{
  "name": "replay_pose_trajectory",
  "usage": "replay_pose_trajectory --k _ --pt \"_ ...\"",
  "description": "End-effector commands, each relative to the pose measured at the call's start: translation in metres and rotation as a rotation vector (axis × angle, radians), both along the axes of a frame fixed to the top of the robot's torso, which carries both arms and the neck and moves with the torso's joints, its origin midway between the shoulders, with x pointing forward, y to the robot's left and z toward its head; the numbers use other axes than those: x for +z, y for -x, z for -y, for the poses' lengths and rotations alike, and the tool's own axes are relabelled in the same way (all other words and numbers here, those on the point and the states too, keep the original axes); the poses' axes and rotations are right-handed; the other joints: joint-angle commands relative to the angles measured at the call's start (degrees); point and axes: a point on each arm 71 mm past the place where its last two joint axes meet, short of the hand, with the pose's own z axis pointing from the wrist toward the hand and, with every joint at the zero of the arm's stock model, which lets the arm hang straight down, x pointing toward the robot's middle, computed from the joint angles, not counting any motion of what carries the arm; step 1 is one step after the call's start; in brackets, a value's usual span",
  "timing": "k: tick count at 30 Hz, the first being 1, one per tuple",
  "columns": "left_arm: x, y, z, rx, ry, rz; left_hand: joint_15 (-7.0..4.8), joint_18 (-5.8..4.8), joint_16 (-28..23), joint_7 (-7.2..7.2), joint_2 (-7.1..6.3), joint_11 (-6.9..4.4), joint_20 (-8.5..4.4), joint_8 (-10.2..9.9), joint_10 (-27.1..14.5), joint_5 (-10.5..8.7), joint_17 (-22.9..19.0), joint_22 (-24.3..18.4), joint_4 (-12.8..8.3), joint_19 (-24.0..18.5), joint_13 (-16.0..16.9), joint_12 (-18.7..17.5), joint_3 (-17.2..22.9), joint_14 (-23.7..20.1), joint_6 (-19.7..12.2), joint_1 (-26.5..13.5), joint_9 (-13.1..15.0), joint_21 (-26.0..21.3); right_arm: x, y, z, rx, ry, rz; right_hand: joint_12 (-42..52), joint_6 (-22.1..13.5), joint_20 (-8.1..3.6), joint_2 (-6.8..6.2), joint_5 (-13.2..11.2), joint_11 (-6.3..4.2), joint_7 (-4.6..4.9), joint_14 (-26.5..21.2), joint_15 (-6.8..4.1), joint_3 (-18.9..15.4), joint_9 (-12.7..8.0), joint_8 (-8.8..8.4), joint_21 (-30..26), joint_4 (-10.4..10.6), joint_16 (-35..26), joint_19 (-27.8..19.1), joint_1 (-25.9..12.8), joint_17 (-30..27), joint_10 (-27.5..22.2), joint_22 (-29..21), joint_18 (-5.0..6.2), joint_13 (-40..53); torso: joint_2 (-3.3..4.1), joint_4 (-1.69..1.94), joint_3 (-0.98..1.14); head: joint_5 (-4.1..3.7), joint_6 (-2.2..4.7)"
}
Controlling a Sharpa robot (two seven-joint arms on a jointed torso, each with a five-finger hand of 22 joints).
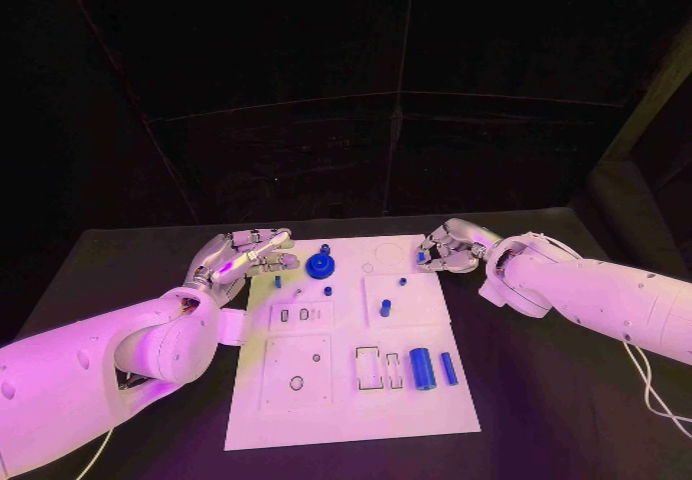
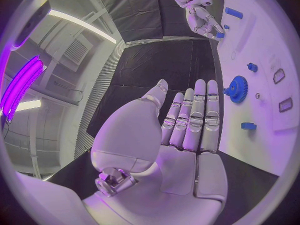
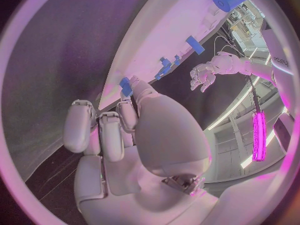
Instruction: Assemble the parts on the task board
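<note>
**Blue parts spread over the white board, both hands at its far end**

Nearest the camera, the task board [image 1: 346,420] is seen as a white plate lying lengthwise down the middle of the black table [image 1: 548,400]. Toward its 4 o'clock area a large blue cylinder [image 1: 421,368] lies on the plate, with a slimmer blue bar [image 1: 449,368] just beside it at 3 o'clock. Near the centre a small blue peg [image 1: 385,309] is found in a raised square. At the 12 o'clock end a blue gear [image 1: 320,265] sits on the board; in the left wrist view the same gear [image 2: 236,89] is seen just beside the outstretched fingertips.

At 10 o'clock of the board, the left hand [image 1: 242,256] is held at the plate's edge, near the gear; its fingers [image 2: 197,115] are stretched out straight, side by side, with nothing in them. At 1 o'clock, the right hand [image 1: 450,250] is placed over the far corner of the board, its fingers curled in, and a small blue part [image 1: 421,257] is pinched at its fingertips; the same part [image 3: 126,86] is seen at the fingertips in the right wrist view.
</note>
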Motion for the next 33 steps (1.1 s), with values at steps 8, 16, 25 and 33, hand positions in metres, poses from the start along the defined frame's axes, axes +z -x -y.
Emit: replay_pose_trajectory --k 8,16,25,33 --pt "0.001 0.0 0.0 -0.011 0.002 0.006 0.14 0.75 -0.28 0.17 0.4 0.2 -0.14 -0.21 0.14 -0.06 0.07 -0.09 -0.32 0.4 -0.03 -0.24 -0.03 0.41 0.24 -0.01 -0.01 -0.28 0.007 0.001 0.0 -0.05 -0.006 0.077 0.44 1.05 -0.7 1.44 0.34 -0.71 -0.32 4.46 -0.75 2.26 0.1 0.33 0.3 -0.81 0.27 0.14 0.47 7.83 0.27 0.28 -1.21 0.48 -0.04 0.03 0.0 0.07 -0.08" --pt "0.001 0.0 -0.001 -0.011 0.001 0.003 0.16 0.75 -0.34 0.19 0.38 0.22 -0.13 -0.26 0.11 -0.05 0.11 -0.11 -0.33 0.42 -0.04 -0.29 -0.06 0.4 0.2 -0.04 -0.02 -0.32 0.014 0.015 -0.008 -0.071 -0.029 0.073 0.35 1.02 -0.73 1.21 -0.56 -0.65 -0.25 4.45 -0.72 2.94 -0.02 0.12 0.29 -0.77 0.24 0.14 -0.37 7.79 0.29 0.24 -1.22 0.45 -0.12 -0.03 -0.15 0.34 -0.01" --pt "0.0 -0.002 0.0 -0.01 0.001 0.003 0.17 0.74 -0.41 0.18 0.33 0.23 -0.12 -0.31 0.07 -0.06 0.13 -0.13 -0.39 0.44 -0.05 -0.34 -0.08 0.37 0.15 -0.02 -0.03 -0.35 0.023 0.039 -0.059 -0.041 -0.066 0.026 0.17 1.01 -0.73 1.25 -0.92 -0.65 -0.25 4.42 -0.72 3.34 -0.06 0.02 0.26 -0.78 0.16 0.12 -0.68 7.62 0.22 0.18 -1.2 0.31 -0.84 0.13 -0.4 1.14 -0.91" --pt "0.0 -0.003 0.0 -0.01 0.001 0.004 0.18 0.74 -0.45 0.17 0.31 0.24 -0.12 -0.33 0.06 -0.06 0.15 -0.14 -0.41 0.46 -0.05 -0.36 -0.1 0.35 0.14 -0.02 -0.03 -0.37 0.025 0.053 -0.12 0.08 -0.047 0.0 0.15 1.03 -0.74 1.02 -0.98 -0.67 -0.27 4.41 -0.74 3.61 -0.08 -0.03 0.22 -1.02 0.13 0.08 -0.71 7.58 0.24 0.11 -1.19 0.32 -1.66 0.24 -0.75 2.96 -2.29"
